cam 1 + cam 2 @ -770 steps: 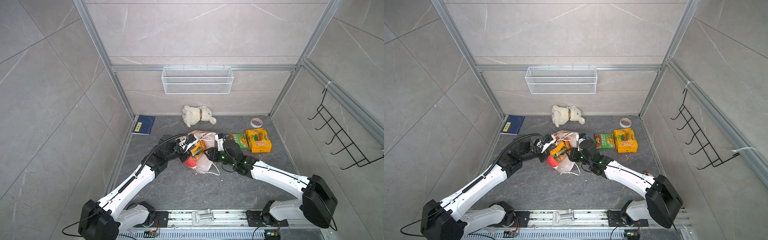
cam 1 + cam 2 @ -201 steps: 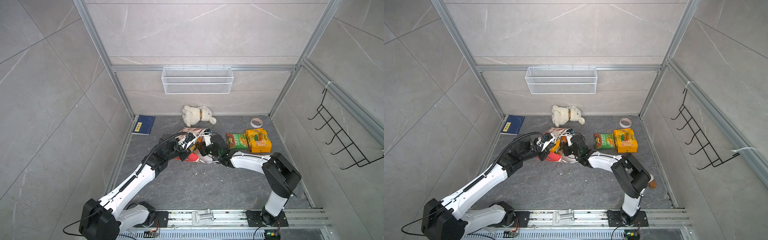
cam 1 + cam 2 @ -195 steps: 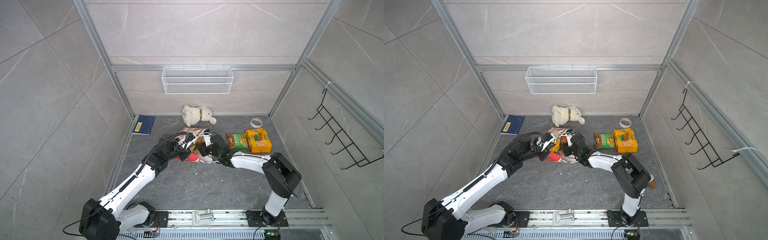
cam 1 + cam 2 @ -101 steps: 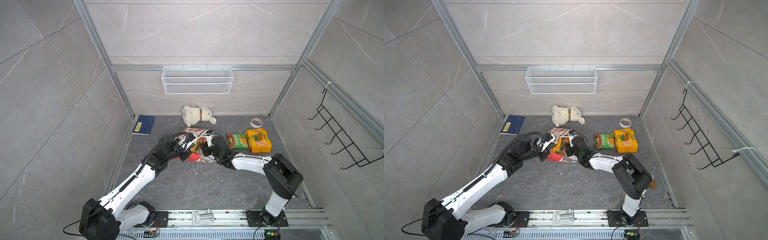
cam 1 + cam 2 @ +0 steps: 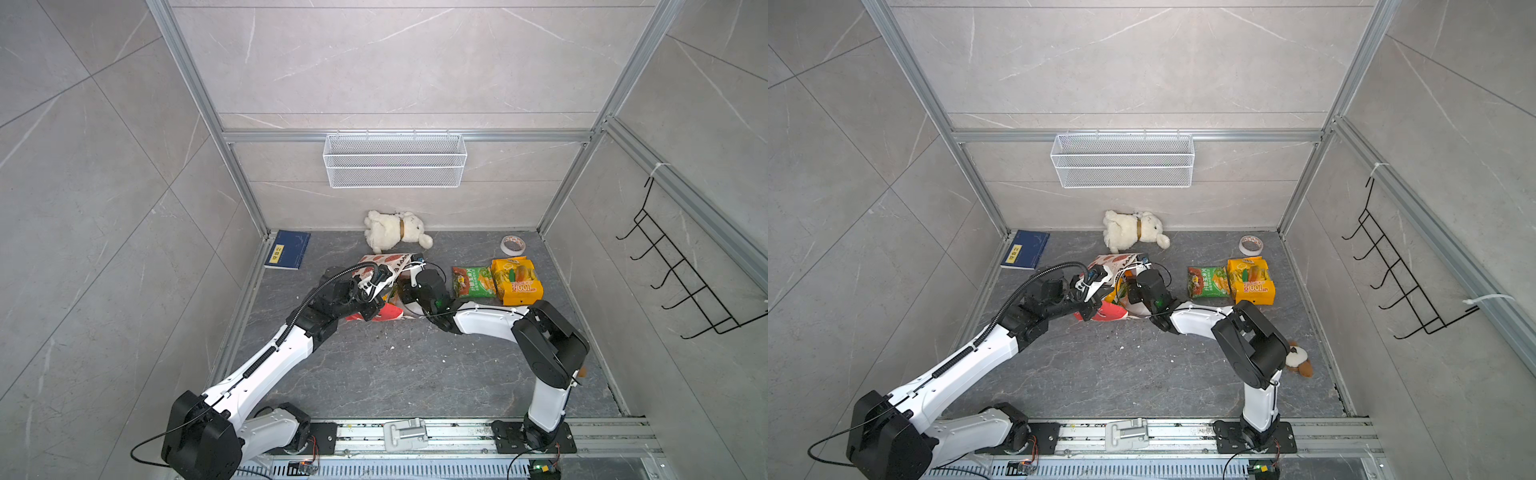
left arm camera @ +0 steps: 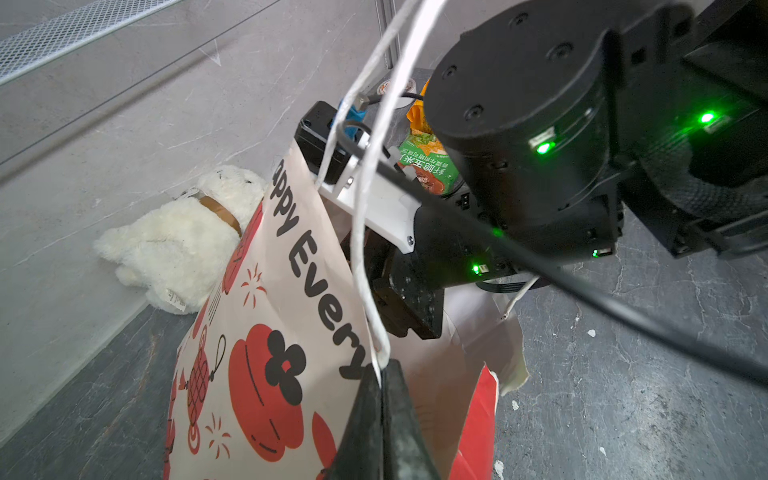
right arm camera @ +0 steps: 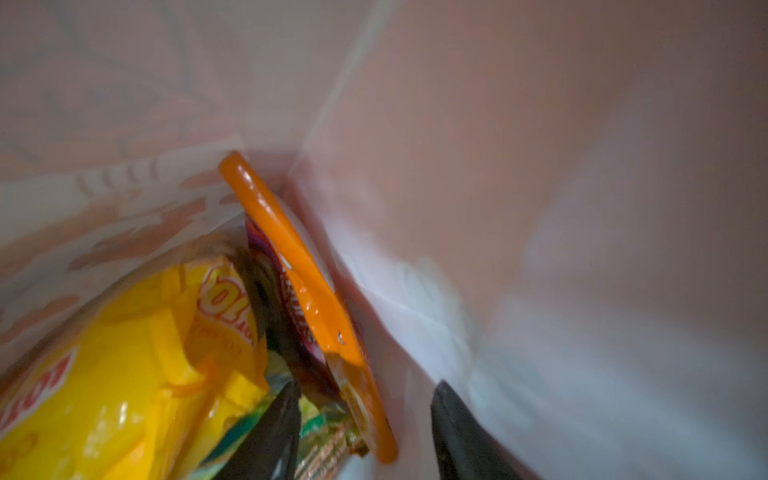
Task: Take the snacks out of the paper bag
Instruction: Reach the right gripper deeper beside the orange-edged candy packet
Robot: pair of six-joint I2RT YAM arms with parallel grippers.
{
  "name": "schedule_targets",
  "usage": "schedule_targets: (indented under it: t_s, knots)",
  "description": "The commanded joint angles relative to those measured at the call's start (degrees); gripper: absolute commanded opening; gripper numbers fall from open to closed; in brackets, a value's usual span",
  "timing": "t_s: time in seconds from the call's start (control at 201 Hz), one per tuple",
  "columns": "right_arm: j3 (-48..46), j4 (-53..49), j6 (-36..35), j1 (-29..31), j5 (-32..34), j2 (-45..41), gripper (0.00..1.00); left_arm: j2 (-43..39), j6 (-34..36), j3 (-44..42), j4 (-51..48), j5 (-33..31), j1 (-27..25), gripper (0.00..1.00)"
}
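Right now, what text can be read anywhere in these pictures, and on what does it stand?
"ppy Every": black letters on the paper bag, beginning cut off.
Too small: Chinese characters on the green packet.
Too small: red lettering on the yellow packet outside the bag.
Blurred: red letters on the yellow packet inside the bag.
Too small: yellow label on the blue book.
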Motion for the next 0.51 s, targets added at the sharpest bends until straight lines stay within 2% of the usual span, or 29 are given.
schedule_targets:
  t_s: [0.0,0.134,0.249,0.363,0.453,0.502]
  knots:
    - [3.52,4.66,0.78,-0.68,-2.11,4.48,0.52,-1.23,1.0,3.44,5.26,9.35,-1.03,0.0]
    - [7.77,4.03,1.65,-1.96,-9.35,8.79,0.44,-1.26,0.98,3.33,5.43,9.49,-0.98,0.0]
    - [8.07,8.01,0.78,-2.45,-13.93,10.92,0.23,-1.79,1.12,2.5,6.23,9.29,-0.98,0.0]
    - [8.01,6.42,1.12,-2.54,-12.87,9.82,0.06,-1.81,1.06,2.38,6.19,8.22,-0.98,0.0]
    - [6.98,5.24,1.29,-2.54,-12.3,7.54,0.0,-1.67,0.91,2.0,6.67,7.2,-1.0,0.0]
    - [6.47,4.18,0.87,-2.54,-12.15,6.16,0.0,-1.48,0.83,1.89,6.63,6.52,-1.0,0.0]
